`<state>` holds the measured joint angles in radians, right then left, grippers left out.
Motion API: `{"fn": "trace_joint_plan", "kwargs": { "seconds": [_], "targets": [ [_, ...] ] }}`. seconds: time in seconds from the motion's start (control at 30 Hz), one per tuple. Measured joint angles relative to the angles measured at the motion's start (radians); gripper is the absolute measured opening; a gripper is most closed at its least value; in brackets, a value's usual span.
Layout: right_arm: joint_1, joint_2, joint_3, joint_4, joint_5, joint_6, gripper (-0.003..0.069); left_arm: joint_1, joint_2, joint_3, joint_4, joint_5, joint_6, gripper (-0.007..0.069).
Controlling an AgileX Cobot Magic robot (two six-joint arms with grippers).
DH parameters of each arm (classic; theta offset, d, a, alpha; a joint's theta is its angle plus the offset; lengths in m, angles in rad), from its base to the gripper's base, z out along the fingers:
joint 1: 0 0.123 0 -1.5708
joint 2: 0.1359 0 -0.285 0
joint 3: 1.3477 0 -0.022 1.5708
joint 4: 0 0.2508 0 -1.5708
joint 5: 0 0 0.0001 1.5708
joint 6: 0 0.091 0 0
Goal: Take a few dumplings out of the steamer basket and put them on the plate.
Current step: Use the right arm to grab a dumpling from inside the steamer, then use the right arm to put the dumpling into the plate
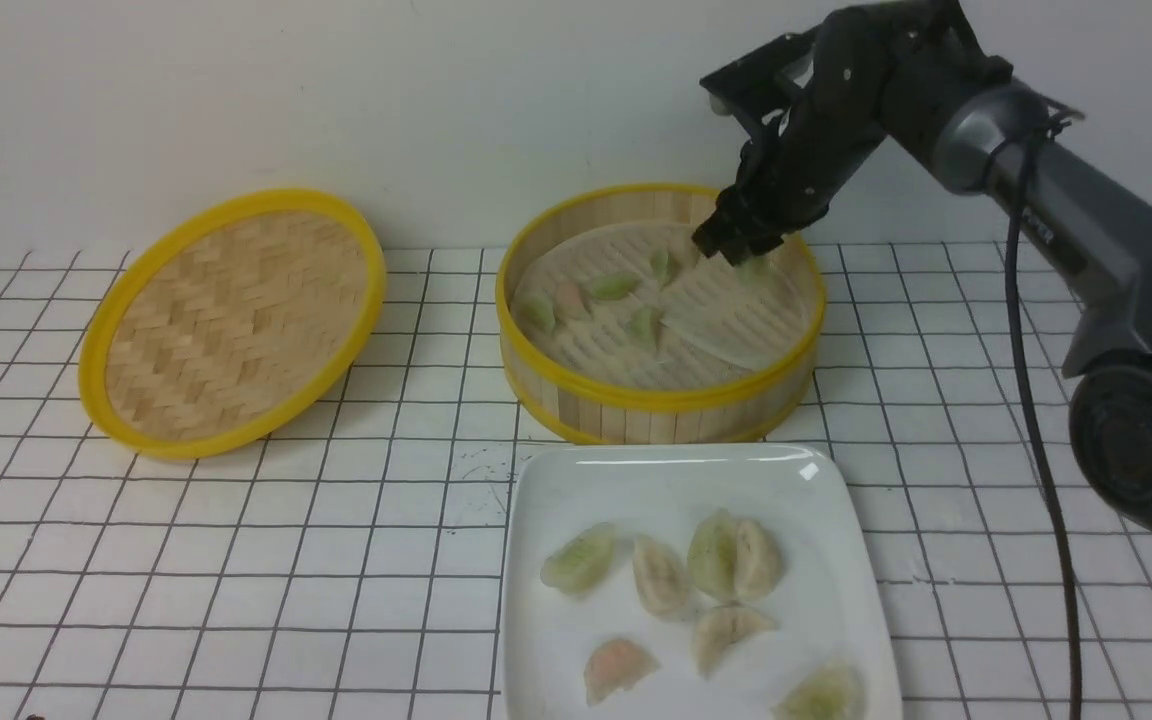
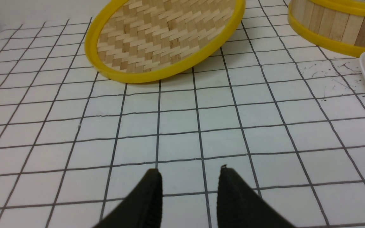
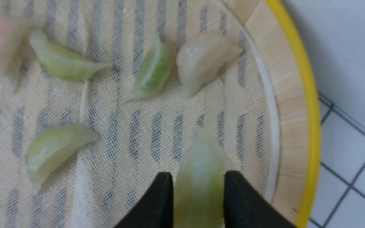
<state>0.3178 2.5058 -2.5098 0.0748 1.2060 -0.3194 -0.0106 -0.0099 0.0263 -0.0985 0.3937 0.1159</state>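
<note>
Bamboo slats ringed by yellow rims form the steamer basket (image 1: 658, 402), which stands on the gridded white table (image 1: 236, 560) just behind the plate (image 1: 676, 480). The right gripper (image 1: 736, 245) reaches down into the far right part of the basket. In the right wrist view its two black fingers (image 3: 157, 202) press against either side of a pale green dumpling (image 3: 198, 164), so the jaws are clamped on it. The dumpling is near the basket's inner wall. Whether it rests on the mesh liner (image 3: 157, 139) or is raised off it cannot be told.

Other dumplings (image 1: 614, 286) lie scattered across the liner, mostly green, with one pinkish and one whitish. Several more dumplings (image 1: 660, 575) lie on the glossy white plate, two of them touching side by side.

The left gripper (image 2: 188, 172) hangs over bare table in the left wrist view, its jaws apart with nothing between them. The flat woven lid (image 1: 236, 320) lies tilted on the table, well to the left of the basket.
</note>
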Motion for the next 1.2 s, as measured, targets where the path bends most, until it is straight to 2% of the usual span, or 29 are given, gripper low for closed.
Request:
{"fn": "trace_joint_plan", "kwargs": {
  "seconds": [0.37, 0.63, 1.2],
  "targets": [
    [0.000, 0.000, -0.125, 0.023, 0.050, 0.005, 0.0190, 0.000, 0.000, 0.000, 0.000, 0.000, 0.000, 0.0225],
    [0.000, -0.003, -0.129, 0.071, 0.055, 0.017, 0.0188, 0.000, 0.000, 0.000, 0.000, 0.000, 0.000, 0.0225],
    [0.000, -0.072, -0.130, 0.071, 0.059, 0.083, 0.0188, 0.000, 0.000, 0.000, 0.000, 0.000, 0.000, 0.0225]
  ]
}}
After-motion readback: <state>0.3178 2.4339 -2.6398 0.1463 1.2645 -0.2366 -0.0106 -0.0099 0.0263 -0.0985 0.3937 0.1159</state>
